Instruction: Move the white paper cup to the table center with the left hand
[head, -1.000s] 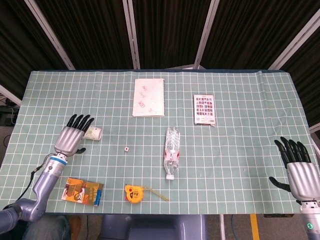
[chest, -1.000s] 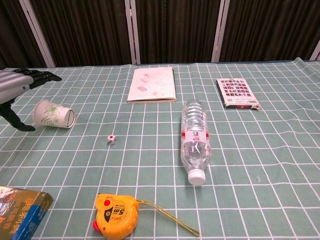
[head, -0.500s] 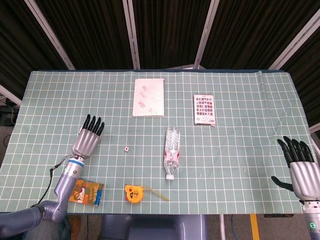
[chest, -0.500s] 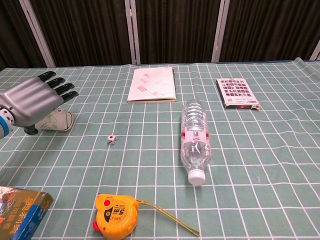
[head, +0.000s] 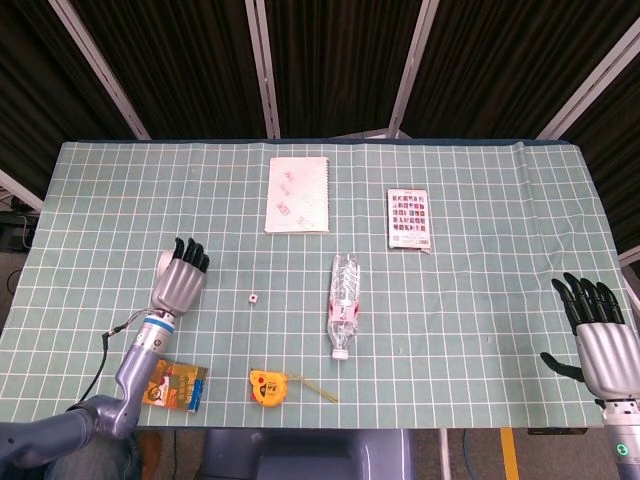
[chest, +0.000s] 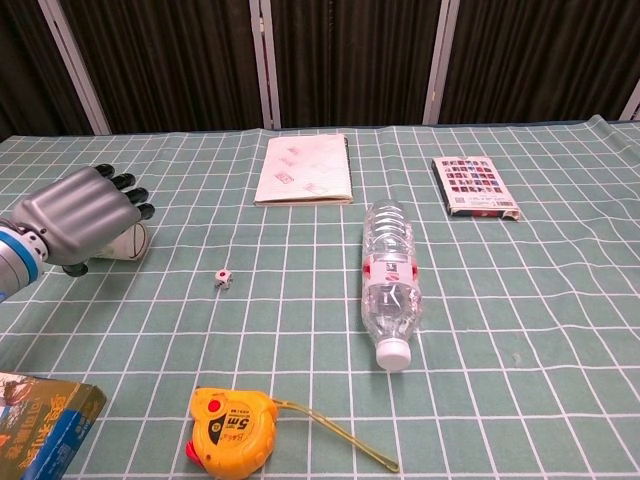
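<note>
Cup, chest view: the white paper cup (chest: 128, 242) lies on its side at the left of the bench, its closed base toward the middle; only the base end shows past the hand.
Cup, head view: mostly hidden under the left hand (head: 179, 282), so this view gives sight of only a pale curve of it at the hand's left side.
Cup's look: white, with a pale rim; any print on its wall is covered.
Left hand: its silver back arches over the cup, dark fingers (chest: 131, 196) curled down around the cup's wall; whether they truly clamp it or only cage it, I cannot tell.
Right hand: seen in the head view only, the right hand (head: 603, 343) hovers at the bench's right front edge, fingers apart and straight, holding nothing.
Near the cup: a small die (chest: 223, 279) sits just to its right.
Further out: a clear water bottle (chest: 391, 282) lies on its side near the bench middle, cap toward the front; a yellow tape measure (chest: 232, 431) and a colourful box (chest: 38, 424) lie at the front; a notebook (chest: 304, 168) and a card pack (chest: 475, 186) lie toward the back.
Surface: the bench (head: 480, 250) wears a green mat with a white grid.
Room: dark curtains (head: 330, 60) with pale metal bars stand behind.
</note>
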